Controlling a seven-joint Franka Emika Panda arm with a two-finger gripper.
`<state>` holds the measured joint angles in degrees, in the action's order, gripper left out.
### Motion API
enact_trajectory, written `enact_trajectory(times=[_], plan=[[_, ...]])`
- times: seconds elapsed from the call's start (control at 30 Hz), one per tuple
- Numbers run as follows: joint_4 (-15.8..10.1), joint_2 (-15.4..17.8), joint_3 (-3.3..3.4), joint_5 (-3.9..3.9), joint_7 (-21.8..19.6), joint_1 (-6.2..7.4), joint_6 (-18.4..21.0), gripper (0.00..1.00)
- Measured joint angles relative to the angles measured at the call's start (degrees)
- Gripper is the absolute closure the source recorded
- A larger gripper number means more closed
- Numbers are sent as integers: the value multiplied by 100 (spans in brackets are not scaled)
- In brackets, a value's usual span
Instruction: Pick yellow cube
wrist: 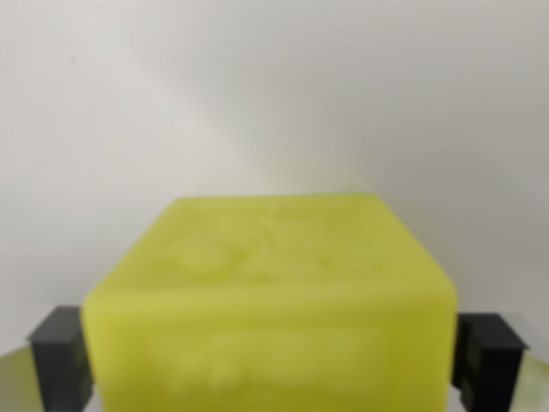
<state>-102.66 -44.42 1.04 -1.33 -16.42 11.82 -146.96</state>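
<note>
A yellow cube (274,283) fills the lower middle of the wrist view, very close to the camera and slightly blurred. Its top face shows a faint embossed pattern. My gripper (273,360) straddles it. One dark finger (60,356) sits against the cube's side at the wrist view's left, and the other finger (491,356) sits against the opposite side at the wrist view's right. No gap shows between either pad and the cube. The cube's bottom is cut off by the frame edge.
A plain white surface (274,94) lies behind and around the cube, with a soft grey shadow across the upper right. Nothing else is in view.
</note>
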Motion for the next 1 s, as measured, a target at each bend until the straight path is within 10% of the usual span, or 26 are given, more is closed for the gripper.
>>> enact_trajectory(times=[0.17,0.2,1.0], plan=[[0,0,0,0,0,0,0,0],[0,0,0,0,0,0,0,100],[-194,625,1,20,-12,0,430,100]])
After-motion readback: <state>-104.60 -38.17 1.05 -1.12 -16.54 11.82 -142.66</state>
